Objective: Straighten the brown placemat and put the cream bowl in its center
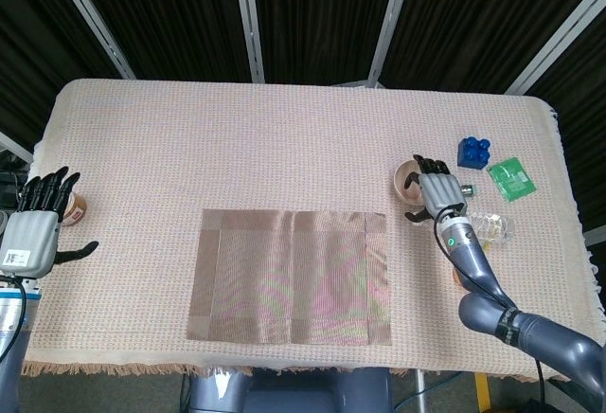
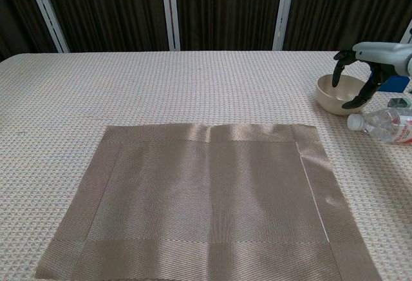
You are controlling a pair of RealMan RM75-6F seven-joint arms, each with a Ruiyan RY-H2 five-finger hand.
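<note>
1. The right robot hand point(image 1: 435, 188) hovered over the cream bowl point(image 2: 342, 94) right of the desk's middle, fingers spread and curved downward, holding nothing; whether they touched the rim could not be told.
2. The bowl looked rigid, light and smooth, likely slippery; the rim seemed the best hold, fingers inside and thumb outside.
3. The left robot hand point(image 1: 34, 226) waited spread and empty at the desk's left edge.
4. The brown placemat point(image 1: 292, 276), thin and floppy, lay at the near edge, middle.
</note>
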